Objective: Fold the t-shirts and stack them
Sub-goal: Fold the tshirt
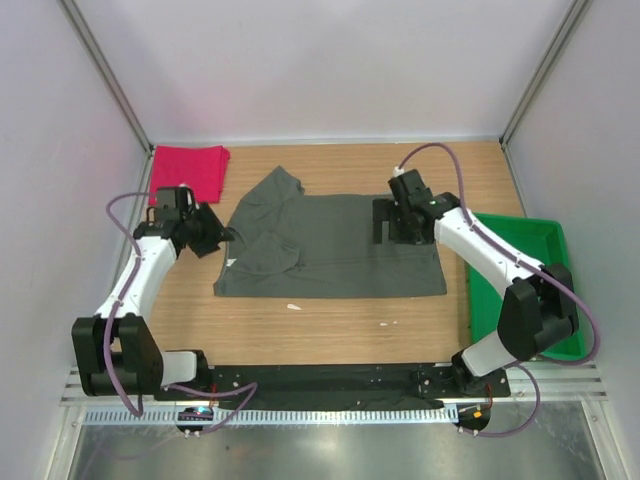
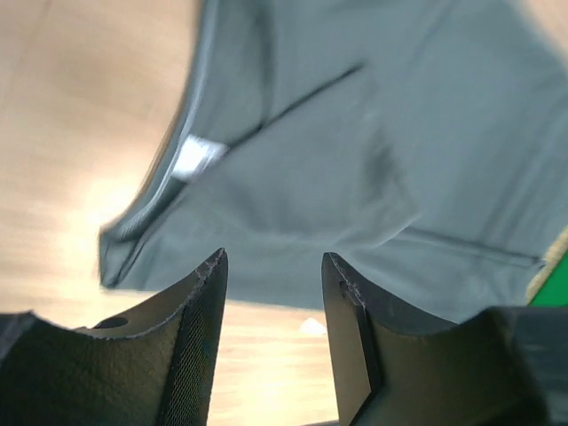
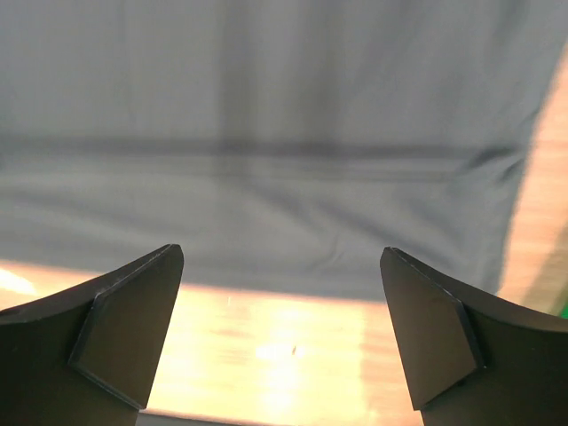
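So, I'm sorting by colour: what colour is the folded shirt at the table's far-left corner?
Bright pinkish-red; the folded cloth t-shirt shows best in the top external view.

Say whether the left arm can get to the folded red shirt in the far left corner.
Probably yes. The red shirt lies just beyond the open left gripper, nothing between them.

Soft matt grey cloth shirt (image 1: 340,250) faintly creased, matt red cloth shirt (image 1: 190,170), smooth pale wood-grain table (image 1: 330,325) with slight sheen, smooth green plastic tray (image 1: 530,245), matt black left fingers (image 2: 200,346) finely textured
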Controlling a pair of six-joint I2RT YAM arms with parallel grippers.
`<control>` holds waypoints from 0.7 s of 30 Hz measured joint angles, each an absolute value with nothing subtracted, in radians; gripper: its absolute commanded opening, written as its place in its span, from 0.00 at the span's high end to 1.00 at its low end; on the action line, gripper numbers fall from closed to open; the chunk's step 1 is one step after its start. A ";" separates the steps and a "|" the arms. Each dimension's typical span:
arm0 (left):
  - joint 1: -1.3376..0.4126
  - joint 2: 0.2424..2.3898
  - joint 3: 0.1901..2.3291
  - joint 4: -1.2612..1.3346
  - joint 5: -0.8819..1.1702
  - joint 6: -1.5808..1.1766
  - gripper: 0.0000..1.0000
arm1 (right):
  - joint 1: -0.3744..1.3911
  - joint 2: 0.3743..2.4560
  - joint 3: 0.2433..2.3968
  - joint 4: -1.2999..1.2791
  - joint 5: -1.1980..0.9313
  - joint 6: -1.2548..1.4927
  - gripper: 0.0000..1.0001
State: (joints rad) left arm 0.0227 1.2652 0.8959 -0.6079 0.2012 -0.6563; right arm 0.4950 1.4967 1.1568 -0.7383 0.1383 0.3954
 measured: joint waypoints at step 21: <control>0.023 2.099 1.659 -0.482 0.300 -0.178 0.53 | -0.077 2.079 1.634 -0.495 -0.197 0.232 0.34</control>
